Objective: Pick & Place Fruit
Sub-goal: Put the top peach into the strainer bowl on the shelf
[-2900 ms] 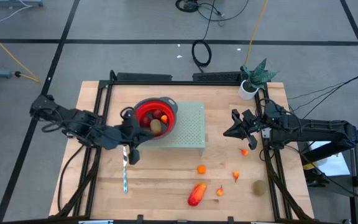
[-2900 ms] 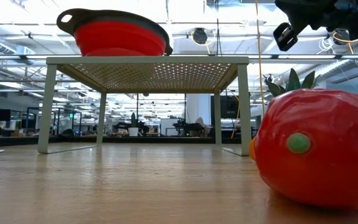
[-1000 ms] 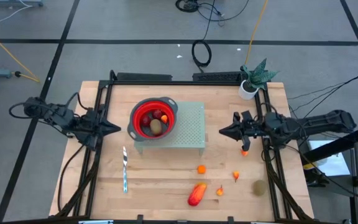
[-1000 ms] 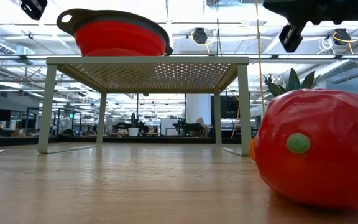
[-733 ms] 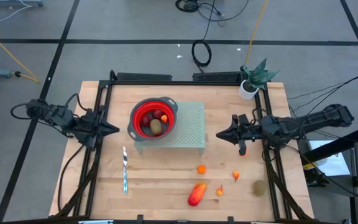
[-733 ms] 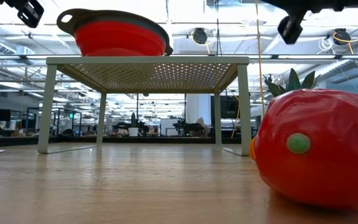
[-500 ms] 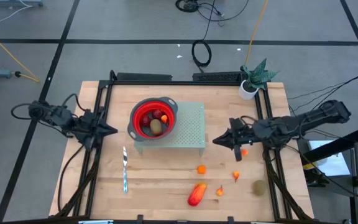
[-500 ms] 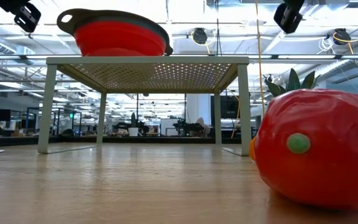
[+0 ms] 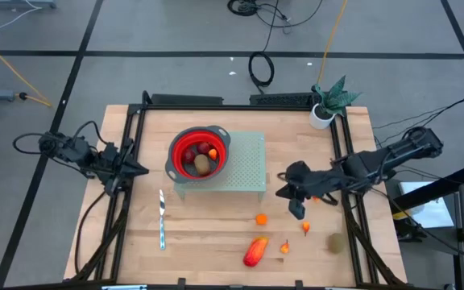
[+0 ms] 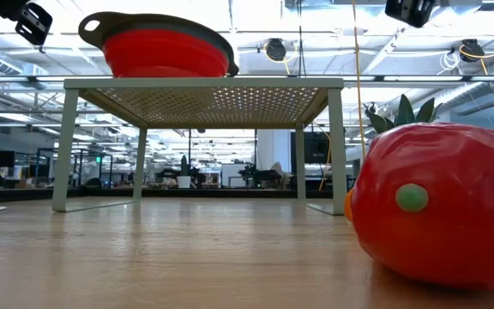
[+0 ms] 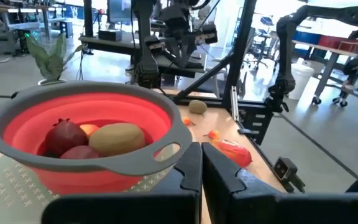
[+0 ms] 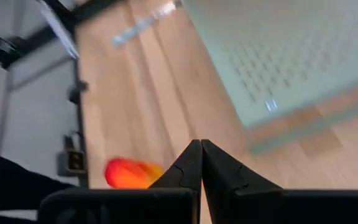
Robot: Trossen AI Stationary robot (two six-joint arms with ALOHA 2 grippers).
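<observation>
Nearest, the long red-orange toy fruit [image 9: 254,251] lies at the table's front edge, small orange pieces [image 9: 261,218] just beyond. The right gripper [image 9: 296,211], pinched shut and empty, hangs above them, probably lining up a pick. Farther, the red collapsible bowl [image 9: 180,144] on the pale perforated stand [image 9: 250,165] holds fruit, partly hidden. The left gripper [image 9: 142,171], closed, waits aside.

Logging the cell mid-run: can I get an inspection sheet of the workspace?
Surface: wooden table, pale perforated rack on it.
Job's things: red bowl on the rack holds several fruits; elongated red-orange piece, orange pieces and brown-green oval lie loose on the table.
Clutter: knife, potted plant.
Grippers: left gripper shut, left of the rack; right gripper shut, above the loose fruit; both empty.
Cables: coiled on the floor.
Surroundings: grey floor, open lab with desks and equipment.
</observation>
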